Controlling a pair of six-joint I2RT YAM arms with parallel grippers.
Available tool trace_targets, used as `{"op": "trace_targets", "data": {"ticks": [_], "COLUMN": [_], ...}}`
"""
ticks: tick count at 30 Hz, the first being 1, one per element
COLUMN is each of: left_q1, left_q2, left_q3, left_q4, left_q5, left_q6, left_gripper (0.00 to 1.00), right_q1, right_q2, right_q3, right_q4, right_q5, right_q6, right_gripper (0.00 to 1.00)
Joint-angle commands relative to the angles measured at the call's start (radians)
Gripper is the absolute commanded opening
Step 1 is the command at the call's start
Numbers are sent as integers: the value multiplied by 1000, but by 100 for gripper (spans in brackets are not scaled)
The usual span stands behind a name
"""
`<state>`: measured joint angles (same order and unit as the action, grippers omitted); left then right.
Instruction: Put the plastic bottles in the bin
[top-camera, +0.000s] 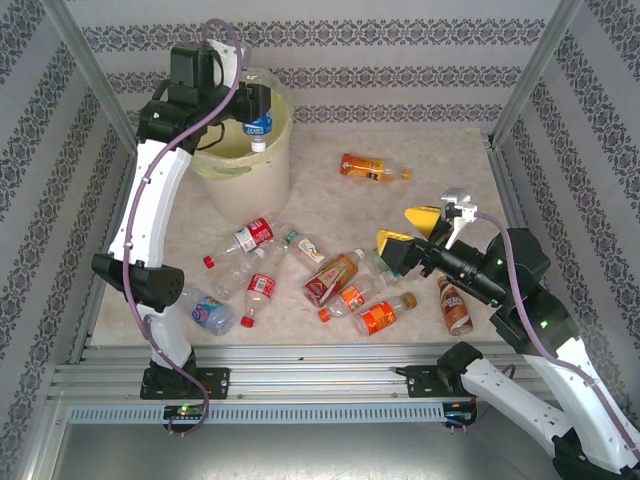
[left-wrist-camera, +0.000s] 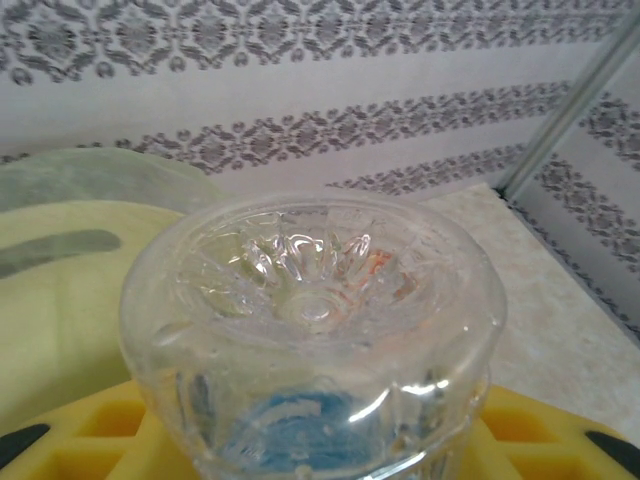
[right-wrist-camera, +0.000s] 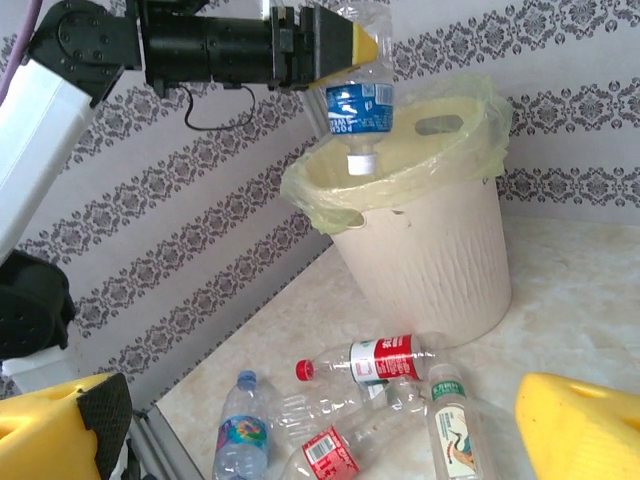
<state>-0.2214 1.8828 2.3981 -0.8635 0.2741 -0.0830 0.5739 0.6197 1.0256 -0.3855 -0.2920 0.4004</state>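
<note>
Right, my left tool (top-camera: 256, 100) is clamped on a blue-label bottle (top-camera: 258, 127), which hangs cap down over the mouth of the bin (top-camera: 250, 185), its white cap about level with the rim. From the left wrist I look straight onto that bottle's clear, fluted base (left-wrist-camera: 310, 300), with the yellow fingers (left-wrist-camera: 95, 435) low on either side of it. From the right wrist I see the same hold side-on, the bottle (right-wrist-camera: 358, 100) pinched near its base and the bin (right-wrist-camera: 430, 270) below it with a pale yellow-green liner folded over the rim. The bin stands at the far left of the worktop (top-camera: 330, 205), close to the back wall. My right tool (top-camera: 408, 229) has its jaws spread wide with nothing between them, high over the right side of the worktop and facing left. The other bottles lie flat on the worktop. An orange-label one (top-camera: 372, 168) lies alone near the back, well apart from the rest. A brown-label one (top-camera: 455, 305) lies beside my right arm. A loose cluster (top-camera: 300, 275) lies in front of the bin, with red, green, orange and blue labels among it.
</note>
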Motion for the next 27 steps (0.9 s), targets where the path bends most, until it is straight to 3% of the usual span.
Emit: {"op": "trace_targets", "data": {"ticks": [1,17,27], "left_q1": [31,80,85], "left_q2": [32,191,277], "left_q3": [60,60,27], "left_q4": [-52,-67,-92], "left_q5": [-37,-120,-115], "left_q6": [35,83,98], "left_gripper": [50,51,54], "right_q1": [8,7,7], "right_q2": [-15,-13,-5], "right_q3": [9,19,24], "right_q4": [-23,-64,-105], "right_q5": [13,55,66], "right_q6": [-9,5,10], "right_gripper": [98,98,98]}}
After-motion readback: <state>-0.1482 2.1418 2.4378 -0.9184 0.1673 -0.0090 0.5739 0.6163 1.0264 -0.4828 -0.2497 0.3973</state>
